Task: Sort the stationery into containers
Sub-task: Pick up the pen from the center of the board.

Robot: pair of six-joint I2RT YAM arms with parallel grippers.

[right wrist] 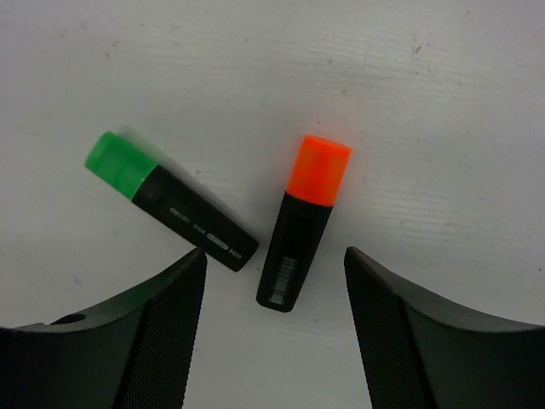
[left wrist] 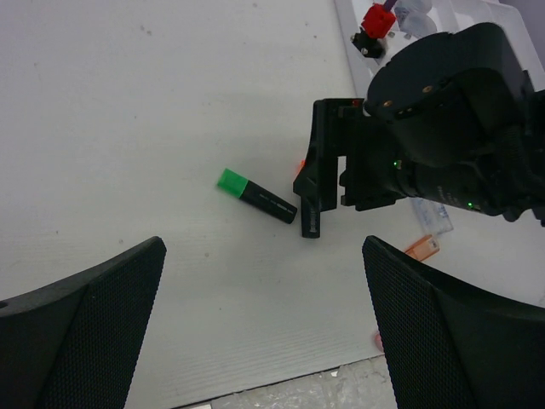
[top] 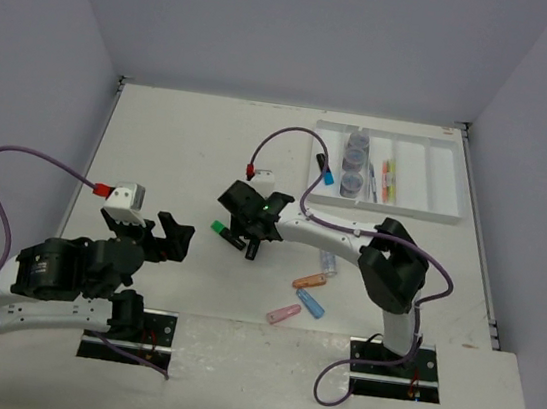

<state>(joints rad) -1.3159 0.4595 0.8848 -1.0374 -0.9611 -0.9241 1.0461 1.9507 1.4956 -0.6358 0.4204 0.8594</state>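
Right wrist view: the right gripper (right wrist: 274,260) hangs low over the table (right wrist: 443,77) with its mesh-faced fingers (right wrist: 145,332) spread wide and holding nothing. The orange-capped highlighter (right wrist: 304,220) lies flat between them, cap pointing away. Just beside it but not touching lies the green-capped highlighter (right wrist: 170,202), its black end angled in toward one finger. Both look like short, stiff plastic pens: light, hard to crush, with a smooth barrel that could slip or roll under a loose pinch. The best hold is probably across the middle of the black barrel, below the cap, since the cap is glossier and might pull off. Closing on the orange one may nudge the green one, so the fingers should be centred first. The left gripper (left wrist: 262,256) waits nearer the arm bases, also wide open and empty. Near the right arm lie pink, orange and blue capsule pieces (top: 309,283). At the far right stands the white tray (top: 440,181), with three jars (top: 357,160) in one compartment and pens (top: 388,177) in another. Its long compartments should take a highlighter laid lengthwise.
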